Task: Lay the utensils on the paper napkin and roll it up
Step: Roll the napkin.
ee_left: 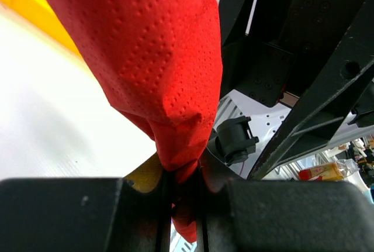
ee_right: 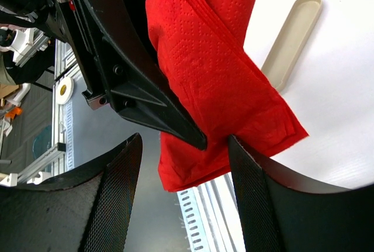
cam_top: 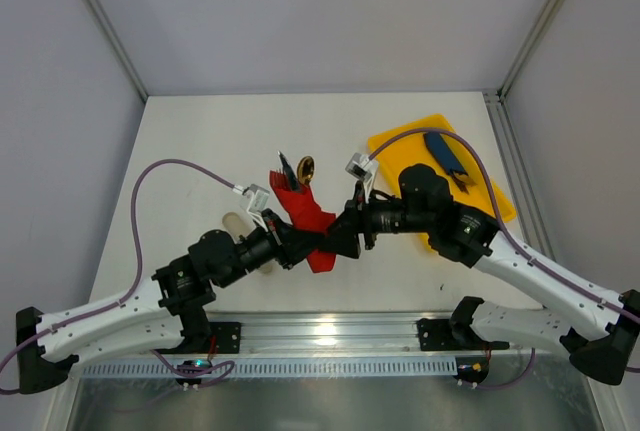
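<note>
Top view: 1 thin bright red square paper napkin (cam_top: 312,219), bunched into a loose roll, sits left of the yellow rectangular plastic tray (cam_top: 395,143) and apart from it. It's lifted, not resting on the white counter (cam_top: 200,141). 2 slim shiny metal utensils poke out of the roll's far end: 1 gold spoon (cam_top: 306,167) bowl and 1 darker slim tip, likely the fork (cam_top: 287,169). 1 flat dark-blue oblong item (cam_top: 447,158) lies on the tray. 1 pale beige sleeve (cam_top: 234,221) lies further left of the tray than the napkin, partly under the left arm.

Left wrist: left pincer (ee_left: 182,185) is clamped tight on a pinched end of the napkin, and the paper puckers at the jaws.

Right wrist: right pincer (ee_right: 186,147) has its jaws well apart, straddling the roll's lower end and holding nothing. Can't tell if a pad brushes the paper.

Handling, my read: the paper is light and soft, tears easily and unrolls if let go. The utensils are stiff and slick and could slide out of the open end. Better to grip the roll's body over the metal, not a loose corner.
</note>
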You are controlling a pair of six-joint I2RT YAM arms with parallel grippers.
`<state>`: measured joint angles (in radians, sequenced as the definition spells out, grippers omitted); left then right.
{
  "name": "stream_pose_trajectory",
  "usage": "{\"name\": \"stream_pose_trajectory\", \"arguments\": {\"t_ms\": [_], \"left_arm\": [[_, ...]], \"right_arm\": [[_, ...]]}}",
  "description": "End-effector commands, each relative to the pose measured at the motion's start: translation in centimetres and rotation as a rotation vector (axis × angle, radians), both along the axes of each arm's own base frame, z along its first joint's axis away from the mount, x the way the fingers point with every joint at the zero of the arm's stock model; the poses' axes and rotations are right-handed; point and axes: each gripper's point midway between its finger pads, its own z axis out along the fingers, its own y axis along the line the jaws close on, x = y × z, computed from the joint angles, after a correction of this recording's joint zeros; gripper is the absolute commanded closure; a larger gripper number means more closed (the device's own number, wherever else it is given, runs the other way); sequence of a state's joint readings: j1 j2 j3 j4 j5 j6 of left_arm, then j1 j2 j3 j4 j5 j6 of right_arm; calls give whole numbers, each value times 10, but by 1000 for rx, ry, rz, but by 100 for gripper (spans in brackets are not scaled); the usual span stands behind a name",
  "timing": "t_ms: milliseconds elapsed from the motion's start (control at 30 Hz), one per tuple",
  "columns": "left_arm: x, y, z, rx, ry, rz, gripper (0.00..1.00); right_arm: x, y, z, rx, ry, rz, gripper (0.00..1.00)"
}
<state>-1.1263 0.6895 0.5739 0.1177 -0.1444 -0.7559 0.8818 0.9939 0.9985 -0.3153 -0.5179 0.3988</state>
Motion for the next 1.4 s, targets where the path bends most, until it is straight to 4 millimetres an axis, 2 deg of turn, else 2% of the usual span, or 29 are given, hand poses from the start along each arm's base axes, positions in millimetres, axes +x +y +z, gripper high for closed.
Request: {"name": "stream_pose_trajectory", "arguments": {"t_ms": [0, 300, 533, 733, 933, 1067, 1367], "left_arm": [[-5, -1, 43, -128, -56, -26, 100], [-6, 6, 48, -152, -65, -13, 100], [-4, 11, 49, -146, -70, 9, 100], [-2, 7, 47, -136, -71, 5, 100], [-4, 4, 47, -138, -68, -10, 100], [-5, 4, 45, -140, -62, -14, 100], [-7, 1, 46, -147, -64, -33, 100]], "right_arm": [[1, 10, 20, 70, -51, 33, 36], [5, 13, 18, 75, -42, 24, 36], [-5, 7, 16, 73, -17, 39, 36], [-18, 5, 20, 90, 11, 85, 36], [-7, 7, 27, 96, -38, 45, 36], [1, 18, 29, 106, -34, 47, 36], [8, 30, 40, 137, -49, 63, 37]]}}
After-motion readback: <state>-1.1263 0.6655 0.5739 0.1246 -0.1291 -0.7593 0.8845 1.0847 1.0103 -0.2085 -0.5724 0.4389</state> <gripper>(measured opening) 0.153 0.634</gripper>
